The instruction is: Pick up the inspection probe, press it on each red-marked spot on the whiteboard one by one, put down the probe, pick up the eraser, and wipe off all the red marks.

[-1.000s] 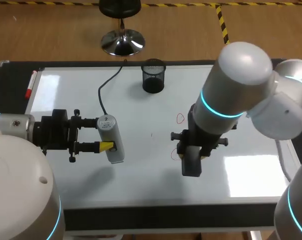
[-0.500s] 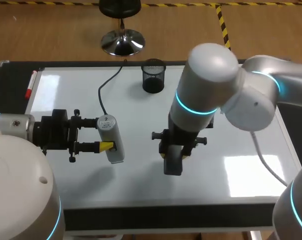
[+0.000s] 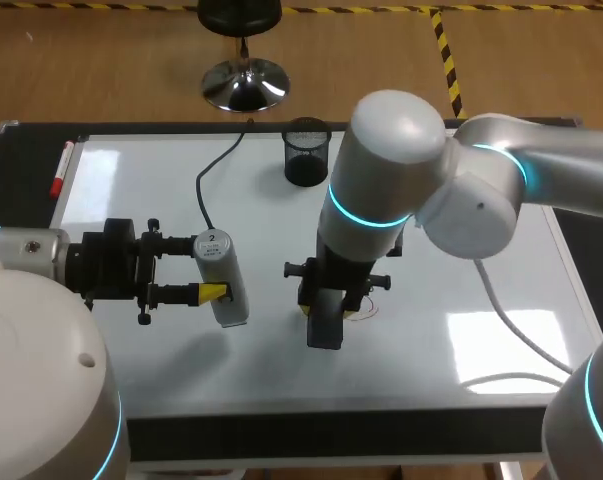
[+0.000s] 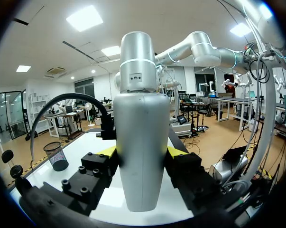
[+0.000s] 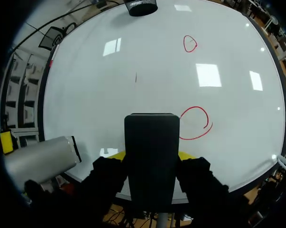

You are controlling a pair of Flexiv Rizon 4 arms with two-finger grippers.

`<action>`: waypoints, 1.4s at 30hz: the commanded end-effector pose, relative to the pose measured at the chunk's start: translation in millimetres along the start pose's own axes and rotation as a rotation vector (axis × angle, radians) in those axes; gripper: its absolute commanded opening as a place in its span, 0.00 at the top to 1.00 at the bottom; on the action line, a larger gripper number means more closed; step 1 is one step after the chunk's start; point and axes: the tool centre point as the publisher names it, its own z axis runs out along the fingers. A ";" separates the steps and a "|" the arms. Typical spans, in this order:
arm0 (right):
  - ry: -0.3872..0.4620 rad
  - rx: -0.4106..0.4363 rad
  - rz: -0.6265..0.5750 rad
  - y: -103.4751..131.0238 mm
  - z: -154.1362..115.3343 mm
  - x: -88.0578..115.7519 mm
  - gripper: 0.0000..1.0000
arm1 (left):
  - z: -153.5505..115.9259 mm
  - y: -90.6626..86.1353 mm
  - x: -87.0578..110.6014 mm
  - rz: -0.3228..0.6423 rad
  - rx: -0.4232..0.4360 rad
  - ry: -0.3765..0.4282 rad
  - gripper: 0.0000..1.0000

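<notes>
At the far left edge of the whiteboard (image 3: 131,190) a red marker (image 3: 60,170) lies along the frame. The left arm comes in low from the left side, and the left gripper (image 3: 213,268) is clamped on the inspection probe (image 3: 221,280), a silver cylinder with a dark cable (image 3: 203,185) running from it across the board toward the far edge. The left wrist view shows the yellow tips pressed against the probe's body from both sides. The probe sits over the left half of the board; whether it touches the surface cannot be told. A black mesh cup (image 3: 306,152) stands near the far edge, about the middle of the board. The right arm reaches in from the right side and past the middle, so the right gripper (image 3: 328,312) hangs over the centre of the board, near the probe but apart from it. Its fingers pinch the eraser (image 3: 325,328), a dark block; in the right wrist view a yellow tip shows on either side of the block. In that same view a larger red loop (image 5: 196,123) lies on the board just beside the eraser's front corner, on the side away from the probe. A smaller red circle (image 5: 190,43) sits well ahead of the eraser, toward the cup. From overhead, only a sliver of red shows beside the right gripper, and the arm hides the rest.
</notes>
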 end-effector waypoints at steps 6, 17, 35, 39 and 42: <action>0.011 0.025 -0.003 3.1 18.9 6.3 1.00 | -0.3 -1.0 1.2 0.003 0.002 -0.004 1.00; 0.034 0.041 -0.023 3.4 33.4 3.4 1.00 | -0.3 -1.0 1.2 0.003 0.002 -0.004 1.00; 0.006 0.034 -0.014 22.0 40.9 -20.0 1.00 | -0.3 -1.0 1.2 0.003 0.002 -0.004 1.00; -0.005 0.028 -0.013 22.7 40.0 -28.3 1.00 | -0.3 -1.0 1.2 0.003 0.002 -0.004 1.00; -0.013 0.021 -0.020 22.8 39.8 -35.8 1.00 | -0.3 -1.0 1.2 0.003 0.002 -0.004 1.00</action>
